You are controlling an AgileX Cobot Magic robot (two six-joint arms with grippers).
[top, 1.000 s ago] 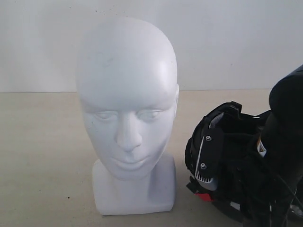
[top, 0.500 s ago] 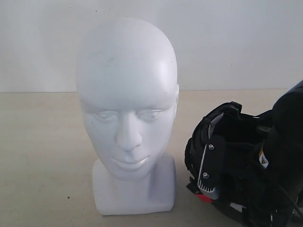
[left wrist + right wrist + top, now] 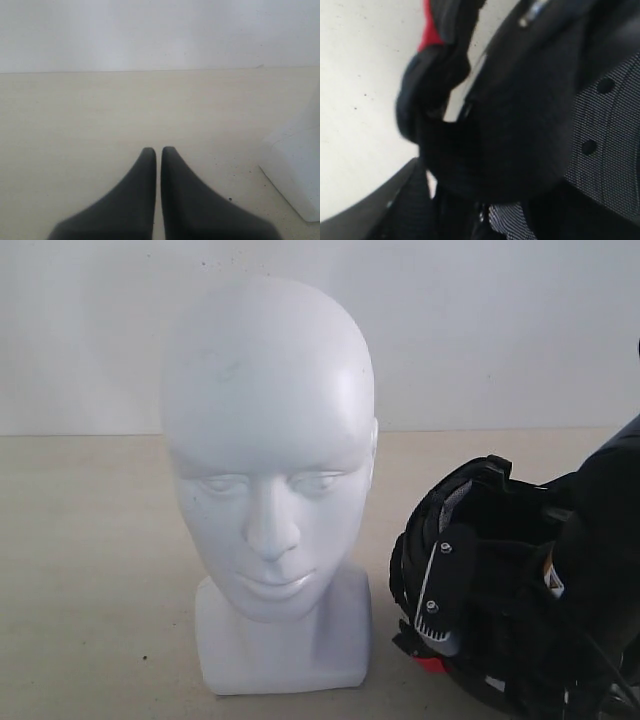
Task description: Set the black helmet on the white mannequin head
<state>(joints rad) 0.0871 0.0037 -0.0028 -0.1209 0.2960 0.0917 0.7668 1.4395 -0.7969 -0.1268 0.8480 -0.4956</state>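
Head (image 3: 268, 440): upright on table (image 3: 90, 570), left of centre in exterior view, face to camera, crown bare.
Helmet (image 3: 470, 550): on table just beside head's base, to the right in exterior view; tipped, padded opening showing, red tab at lower edge; not on head.
Left gripper (image 3: 158, 150): well above bare table, 2 fingers pressed together, nothing between; corner of head's base near.
Right arm (image 3: 605, 530): down at helmet's outer side, partly covering it.
Right gripper: close against helmet's padding in right wrist view, jaws set wide; too blurred to tell any contact or hold.
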